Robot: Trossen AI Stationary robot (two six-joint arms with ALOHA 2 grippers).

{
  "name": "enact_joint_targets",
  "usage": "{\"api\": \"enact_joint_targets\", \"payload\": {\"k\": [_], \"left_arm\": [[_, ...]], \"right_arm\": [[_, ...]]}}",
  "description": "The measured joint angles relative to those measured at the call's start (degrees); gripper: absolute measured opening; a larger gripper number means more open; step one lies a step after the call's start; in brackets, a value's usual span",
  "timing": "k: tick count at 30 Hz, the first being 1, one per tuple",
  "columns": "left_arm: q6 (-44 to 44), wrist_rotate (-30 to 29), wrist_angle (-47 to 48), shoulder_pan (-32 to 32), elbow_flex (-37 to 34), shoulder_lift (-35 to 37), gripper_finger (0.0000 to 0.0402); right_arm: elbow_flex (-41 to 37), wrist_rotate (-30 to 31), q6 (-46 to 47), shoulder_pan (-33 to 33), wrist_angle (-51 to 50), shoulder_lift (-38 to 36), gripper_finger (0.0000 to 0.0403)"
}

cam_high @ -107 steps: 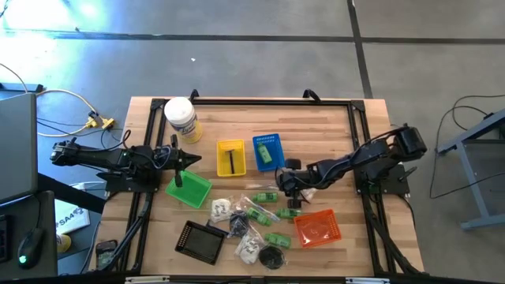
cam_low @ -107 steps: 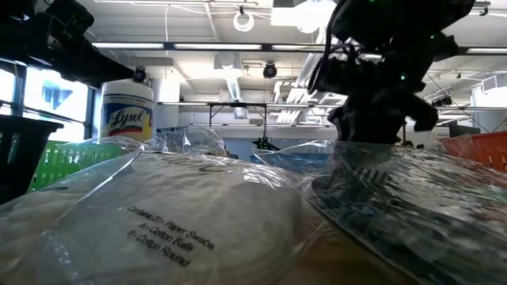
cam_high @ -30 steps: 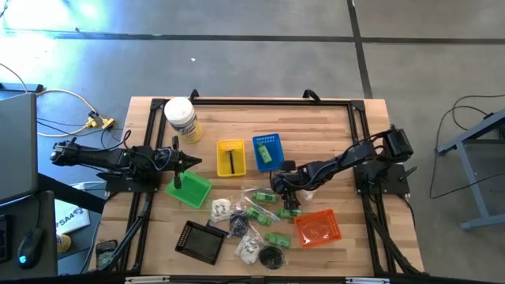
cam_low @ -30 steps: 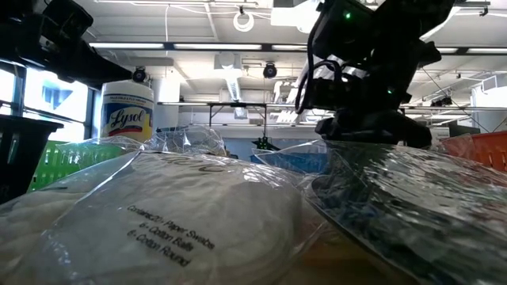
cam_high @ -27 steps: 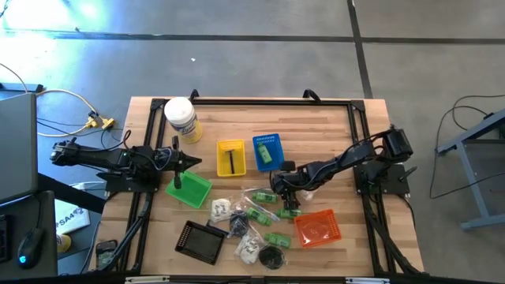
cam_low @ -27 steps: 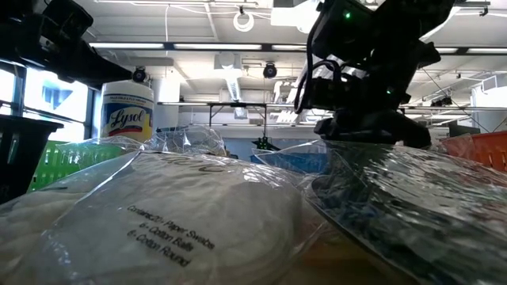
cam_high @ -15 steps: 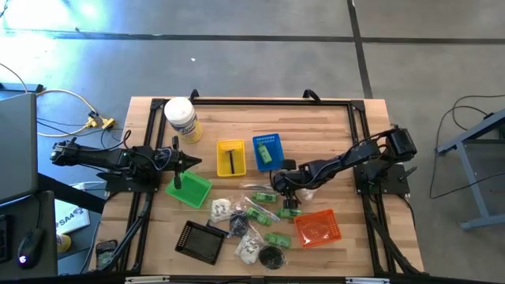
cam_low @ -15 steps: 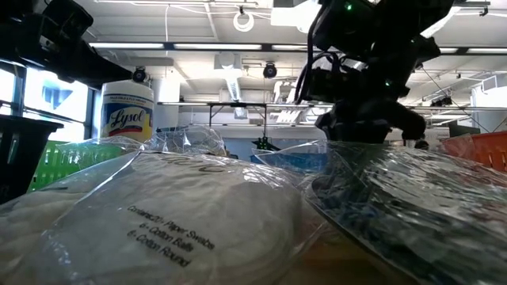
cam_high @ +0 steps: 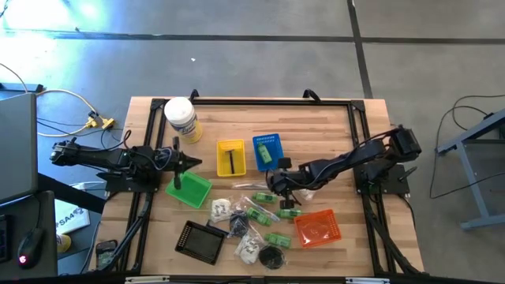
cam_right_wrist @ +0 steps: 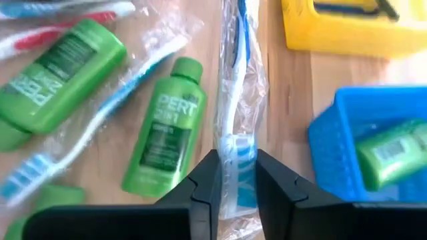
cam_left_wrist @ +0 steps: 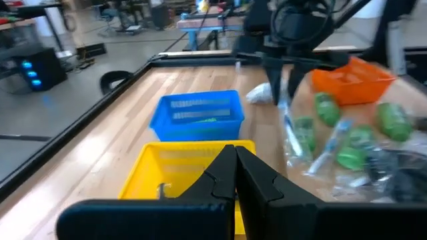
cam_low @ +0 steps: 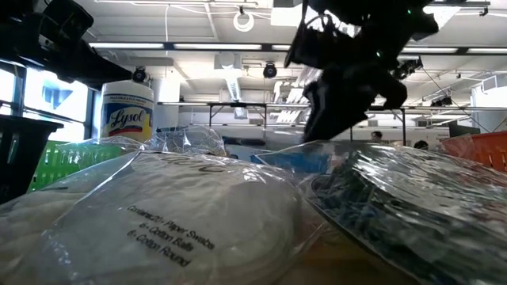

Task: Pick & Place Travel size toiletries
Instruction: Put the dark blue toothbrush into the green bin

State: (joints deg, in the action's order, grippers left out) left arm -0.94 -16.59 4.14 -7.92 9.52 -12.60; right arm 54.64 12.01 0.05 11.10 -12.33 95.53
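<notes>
Right end effector [cam_right_wrist: 235, 175] pinched a packaged toothbrush [cam_right_wrist: 235, 100] at centre frame, lifted off the bench [cam_high: 331, 126], its long axis running straight ahead from the fingers, with the blue basket [cam_right_wrist: 373, 143] close at right, while the left end effector [cam_left_wrist: 235, 175], pressed together, waited farther off.

Two dark jointed arms, black cabling along links; matte black two-finger tool each.

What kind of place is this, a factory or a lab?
Probably a robotics lab or workshop: a wooden table framed in black rails carries two dark arms, on a bare concrete floor, with open ceiling ducts above.
</notes>
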Motion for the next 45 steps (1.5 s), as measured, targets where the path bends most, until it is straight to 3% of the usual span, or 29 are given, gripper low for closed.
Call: {"api": "enact_joint_targets", "payload": {"k": [8,12,15,19,24,27,33,39,45], "left_arm": [[6.1,8.9,-4.3,0.0,0.0,-3.3,0.0021],[8.7,11.1,-12.8,0.0,0.3,-9.4,0.0073],[11.8,8.3,-14.5,0.0,3.8,-14.5,0.0123],[13.3,8.7,-7.4,0.0,12.4,-22.3,0.0186],[14.2,8.7,7.5,0.0,25.9,-34.1,0.0233],[14.8,9.0,12.2,0.0,33.0,-41.6,0.0245],[14.8,16.7,18.4,1.5,44.9,-53.1,0.0249],[14.8,19.5,25.1,5.3,53.2,-61.0,0.0249],[13.5,21.8,25.6,9.0,56.0,-65.1,0.0249]], "right_arm": [[7.9,4.6,-7.1,0.5,-6.1,-0.4,0.0076],[11.2,7.9,-12.5,0.5,-7.9,-0.4,0.0066],[13.6,9.5,-17.0,0.5,-8.5,-0.4,0.0066],[14.5,11.1,-23.8,0.7,-8.2,-0.4,0.0072],[14.5,19.8,-34.8,2.8,-6.6,-0.4,0.007],[14.5,25.4,-40.6,4.4,-4.5,-0.4,0.0071],[14.5,35.5,-48.1,7.0,-1.7,-0.4,0.0071],[14.5,40.0,-49.8,8.0,-1.8,-0.4,0.0073],[14.5,41.9,-50.3,8.8,-1.9,-0.4,0.0073]]}}
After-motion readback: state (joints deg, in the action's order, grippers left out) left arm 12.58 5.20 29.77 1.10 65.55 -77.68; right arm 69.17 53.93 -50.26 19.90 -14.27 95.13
